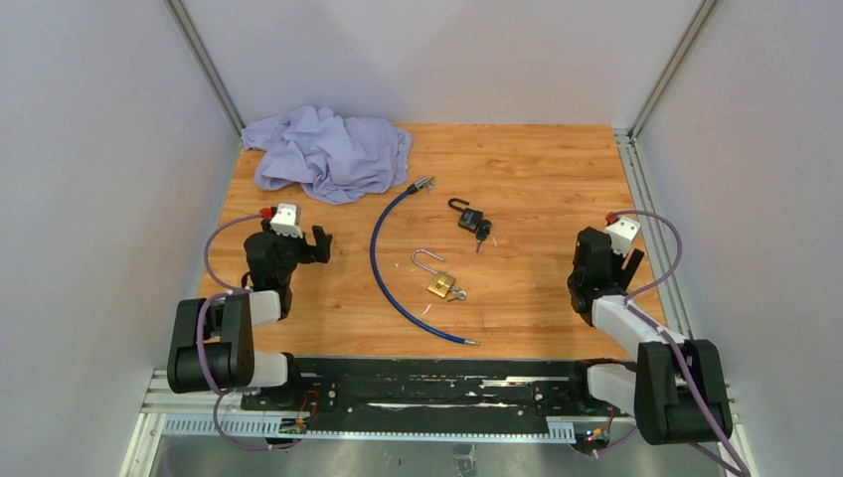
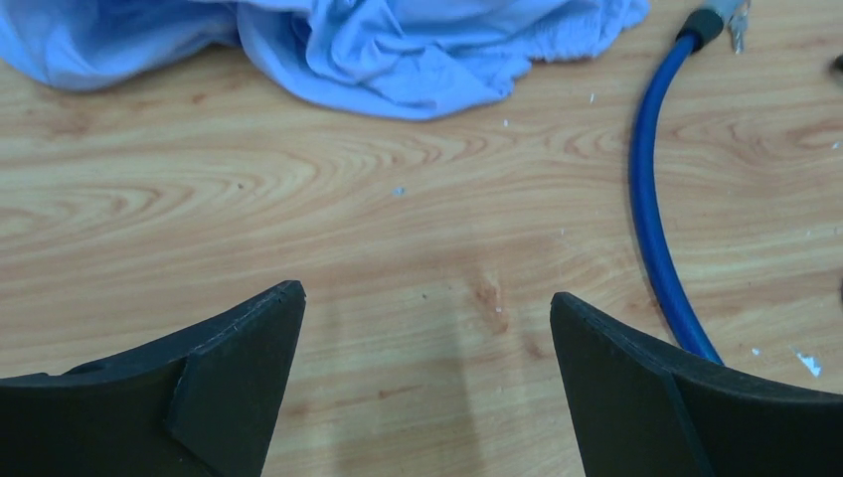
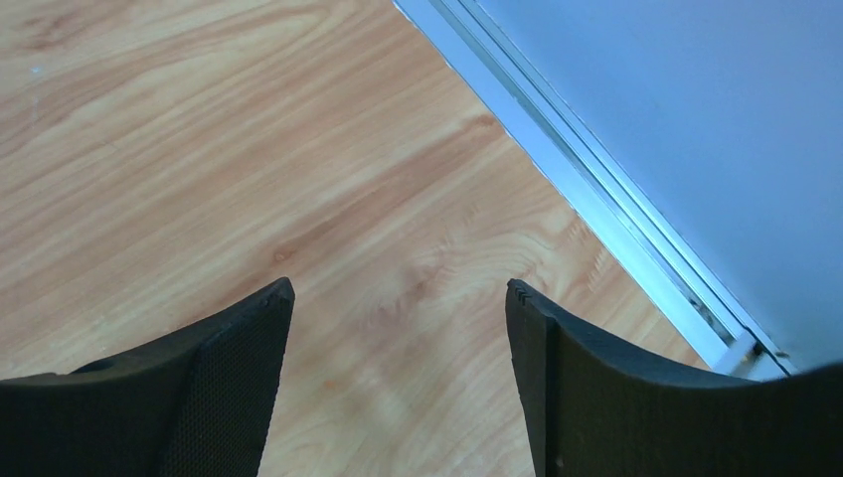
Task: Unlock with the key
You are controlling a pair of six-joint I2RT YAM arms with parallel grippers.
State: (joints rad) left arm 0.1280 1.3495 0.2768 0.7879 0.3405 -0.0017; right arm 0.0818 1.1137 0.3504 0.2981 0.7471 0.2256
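Note:
A brass padlock point(image 1: 440, 284) with its silver shackle swung open lies at the table's middle, a small key ring at its right side. A black padlock point(image 1: 470, 220) with an open shackle and a dark key beside it lies further back. My left gripper point(image 1: 320, 244) is open and empty at the left, well apart from both locks; in its wrist view point(image 2: 427, 308) only bare wood lies between the fingers. My right gripper point(image 1: 629, 266) is open and empty near the right rail; its wrist view point(image 3: 400, 298) shows bare wood.
A blue cable point(image 1: 382, 260) with a metal end curves from mid-table toward the front edge; it also shows in the left wrist view point(image 2: 651, 214). A crumpled lilac cloth point(image 1: 328, 151) lies at the back left point(image 2: 398, 50). An aluminium rail point(image 3: 596, 199) runs along the right edge.

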